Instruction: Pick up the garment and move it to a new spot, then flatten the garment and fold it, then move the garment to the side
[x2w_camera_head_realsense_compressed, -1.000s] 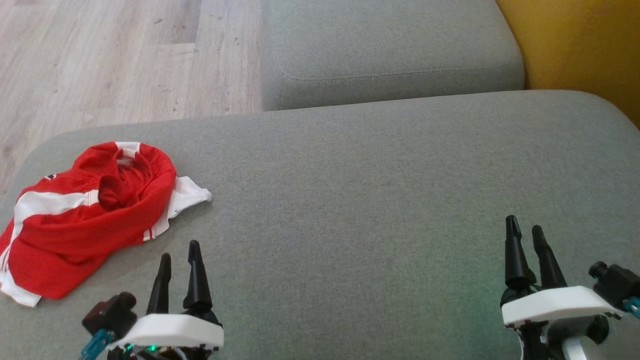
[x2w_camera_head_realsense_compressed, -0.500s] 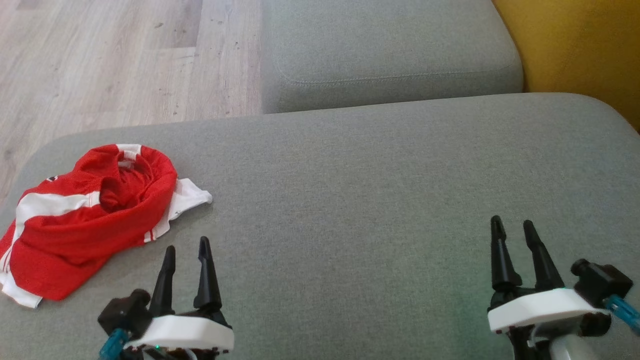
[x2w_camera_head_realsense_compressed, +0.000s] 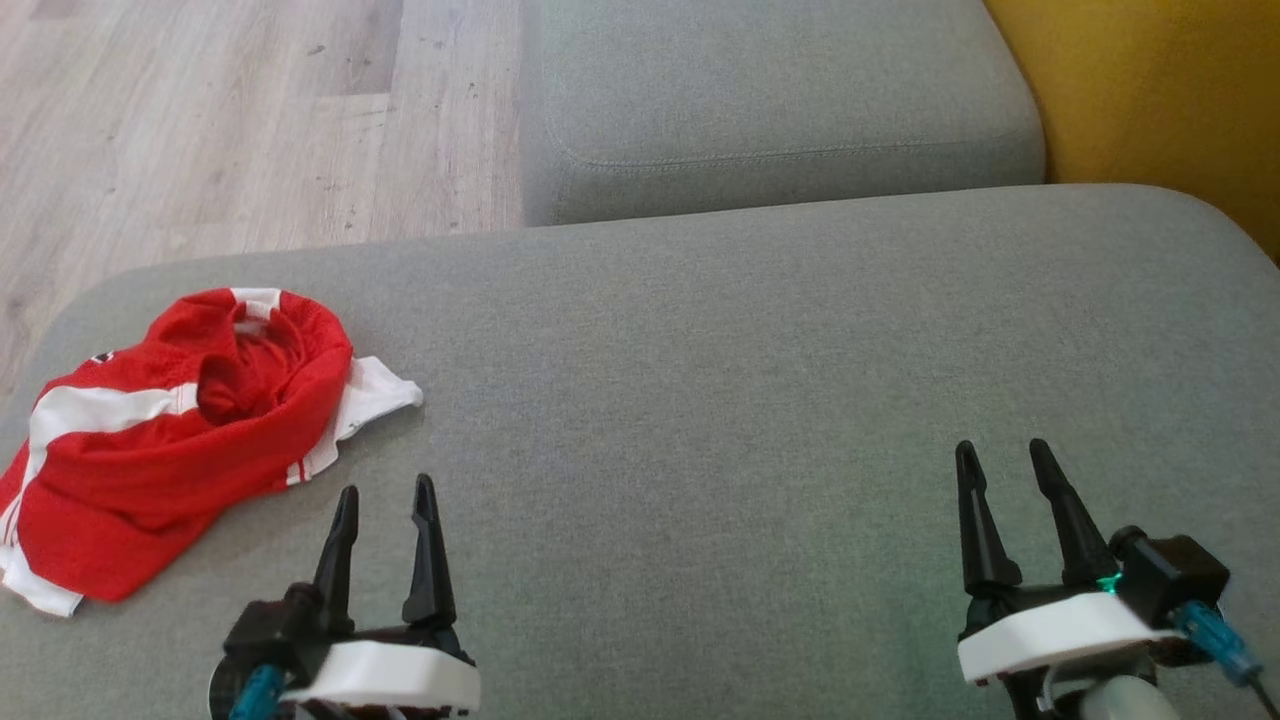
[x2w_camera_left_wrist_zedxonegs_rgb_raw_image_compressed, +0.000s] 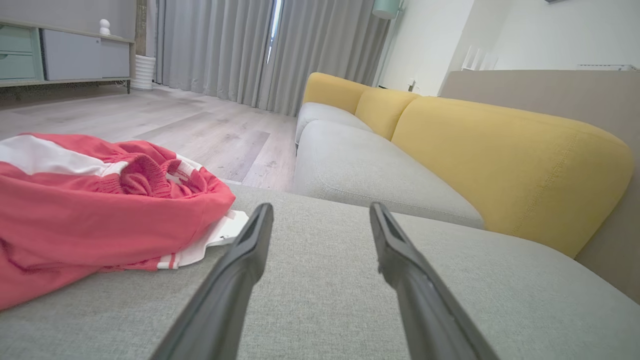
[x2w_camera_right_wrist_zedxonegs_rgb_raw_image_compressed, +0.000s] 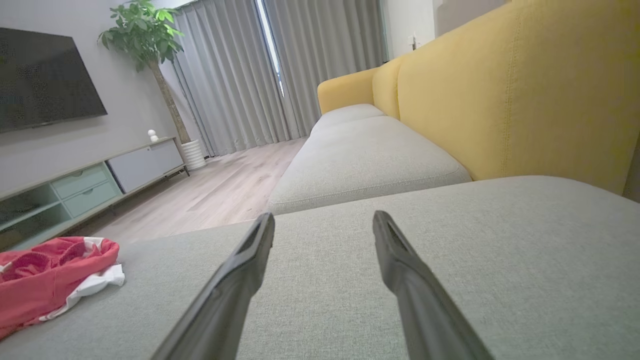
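– Both pincers are shifting compared with a second ago: the left pincer (x2w_camera_head_realsense_compressed: 386, 485) is sliding rightward along the near edge of the sofa cushion (x2w_camera_head_realsense_compressed: 700, 380), and the right pincer (x2w_camera_head_realsense_compressed: 1002, 445) is sliding leftward, so they are drawing a little closer together.
– Is the garment shifting with them?
– No, the garment (x2w_camera_head_realsense_compressed: 150, 440) is staying put, lying crumpled by the cushion's left edge, toward its far left corner.
– Are the pincers gripping anything?
– Neither is. Both are standing wide open and empty over bare cushion. The left one is sitting near the garment's white hem but apart from it.
– So how far along are we sitting?
– I'm judging it to be the very start. Nothing is being lifted, so the pick-up, the move, the flattening, the fold and the setting aside are all still waiting.
– Which arm is looking likelier for the first pick?
– I'm guessing the left, since it is hanging closest to the cloth.
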